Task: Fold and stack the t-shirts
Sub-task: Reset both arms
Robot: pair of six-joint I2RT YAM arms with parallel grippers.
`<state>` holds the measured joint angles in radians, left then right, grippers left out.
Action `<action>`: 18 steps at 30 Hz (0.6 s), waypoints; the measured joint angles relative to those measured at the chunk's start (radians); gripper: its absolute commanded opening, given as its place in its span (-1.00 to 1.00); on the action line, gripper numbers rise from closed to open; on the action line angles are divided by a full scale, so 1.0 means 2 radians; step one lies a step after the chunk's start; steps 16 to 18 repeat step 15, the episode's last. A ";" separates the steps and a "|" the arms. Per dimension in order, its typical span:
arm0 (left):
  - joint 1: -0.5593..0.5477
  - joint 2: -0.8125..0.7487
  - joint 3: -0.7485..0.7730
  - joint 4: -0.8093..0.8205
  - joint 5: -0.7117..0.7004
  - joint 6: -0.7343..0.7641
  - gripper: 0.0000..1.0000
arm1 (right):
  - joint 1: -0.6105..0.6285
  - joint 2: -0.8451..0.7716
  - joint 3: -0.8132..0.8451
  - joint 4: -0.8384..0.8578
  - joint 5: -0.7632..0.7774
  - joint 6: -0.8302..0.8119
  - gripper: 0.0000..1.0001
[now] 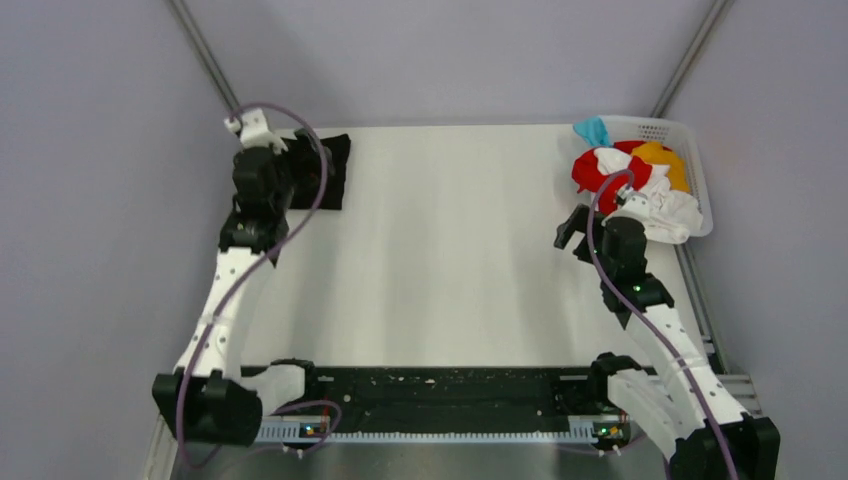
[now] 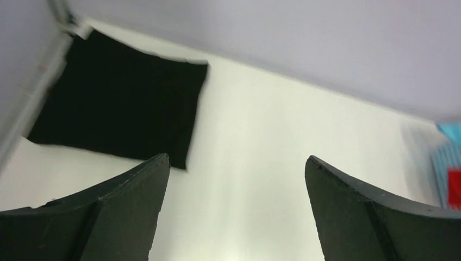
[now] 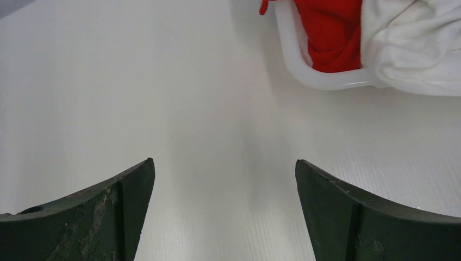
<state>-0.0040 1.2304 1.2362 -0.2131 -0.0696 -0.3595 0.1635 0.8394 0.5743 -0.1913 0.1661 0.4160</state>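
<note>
The left gripper (image 2: pixel 236 157) has its jaws spread wide with nothing between them; in the left wrist view only bare table (image 1: pixel 450 260) lies in the gap. It hangs over the upper left of the top view, just at the black shirt (image 1: pixel 336 165). That shirt lies flat on the table as a folded, roughly square dark shape, close to the far left corner; in the left wrist view it fills the upper left of the frame, above the left finger (image 2: pixel 125 206). The right gripper (image 3: pixel 223 161) is likewise wide apart and grips nothing, with white tabletop between its fingers. In the top view it sits right of centre, near the basket (image 1: pixel 702 170), which stands at the upper right corner of the table. The other shirts are heaped in the basket: red (image 1: pixel 590 172) at its left side, white (image 1: pixel 672 212) spilling over its near rim, orange-yellow (image 1: pixel 668 160) behind those, and light blue (image 1: pixel 595 130) at the far left edge. In the right wrist view the red and white cloth show at the upper right, over the basket's rim.
</note>
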 measured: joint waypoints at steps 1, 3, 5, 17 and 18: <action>-0.021 -0.035 -0.048 0.016 0.005 -0.004 0.97 | 0.000 -0.009 -0.002 0.001 0.010 0.002 0.97; -0.049 -0.092 -0.139 0.037 0.023 -0.016 0.97 | 0.000 -0.026 -0.009 0.001 0.026 0.003 0.97; -0.054 -0.128 -0.219 0.047 0.043 -0.030 0.97 | 0.000 -0.043 -0.017 -0.001 0.040 0.004 0.98; -0.054 -0.230 -0.370 0.038 0.051 -0.049 0.98 | 0.000 -0.086 -0.056 0.012 0.067 0.002 0.97; -0.054 -0.230 -0.370 0.038 0.051 -0.049 0.98 | 0.000 -0.086 -0.056 0.012 0.067 0.002 0.97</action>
